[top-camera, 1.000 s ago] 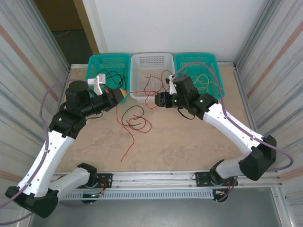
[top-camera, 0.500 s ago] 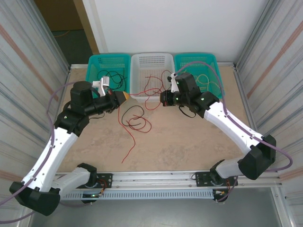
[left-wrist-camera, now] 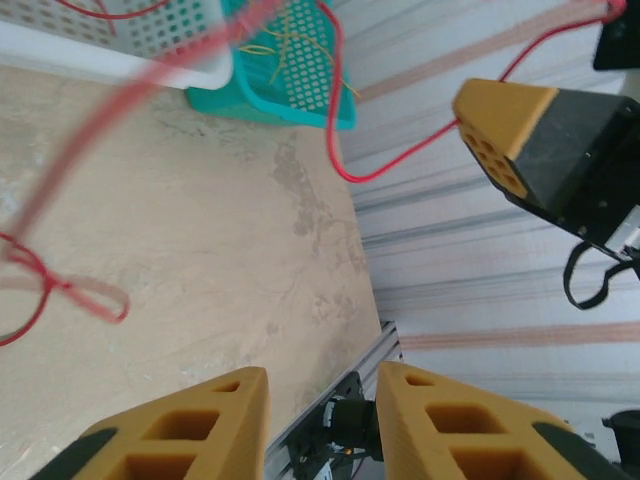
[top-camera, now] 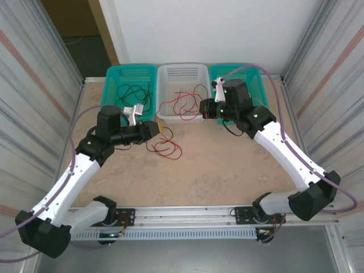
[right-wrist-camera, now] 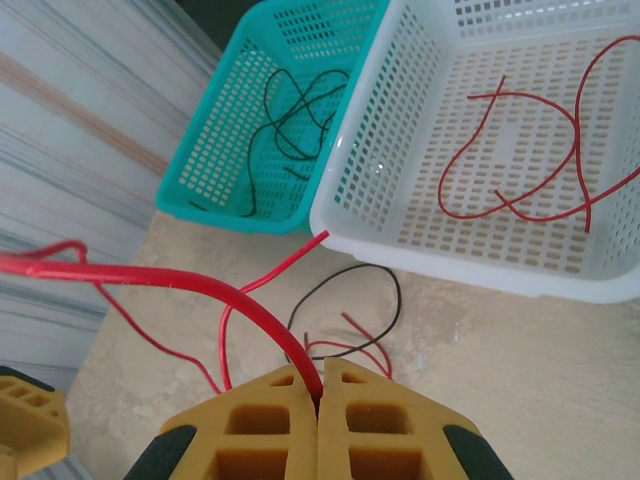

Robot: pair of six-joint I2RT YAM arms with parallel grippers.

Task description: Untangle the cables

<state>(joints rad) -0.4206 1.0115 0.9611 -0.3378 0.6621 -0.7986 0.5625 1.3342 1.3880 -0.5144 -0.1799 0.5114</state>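
A beige table [top-camera: 227, 165] is sitting between corrugated metal walls [top-camera: 34, 74], seen from above. Two white-and-black robot arms are reaching over it from the near edge. The left arm [top-camera: 68, 176] is angling in toward the middle, and the right arm [top-camera: 284, 151] is stretching toward the far side.

Three baskets are standing side by side along the far edge. There is a left teal basket [top-camera: 112, 79], a white basket [top-camera: 182, 69] in the middle, and a right teal basket [top-camera: 257, 77] partly under the right arm.

The left gripper [top-camera: 161, 128] is hovering by the white basket's near left corner. In its wrist view its orange fingers [left-wrist-camera: 200, 420] are standing apart, released, with nothing between them. The right gripper [top-camera: 203, 108] is hanging at the white basket's right wall. Its fingers are clenched together, pinching a red cable [right-wrist-camera: 200, 285] that is curving away to the left above the table.

Loose red cables [top-camera: 181, 105] are lying inside the white basket. Black cables [top-camera: 129, 92] are coiling in the left teal basket. Pale yellow cables [left-wrist-camera: 285, 25] are resting in the right teal basket. A small red and black tangle [top-camera: 164, 147] is lying on the table, just near of the white basket and beside the left gripper.
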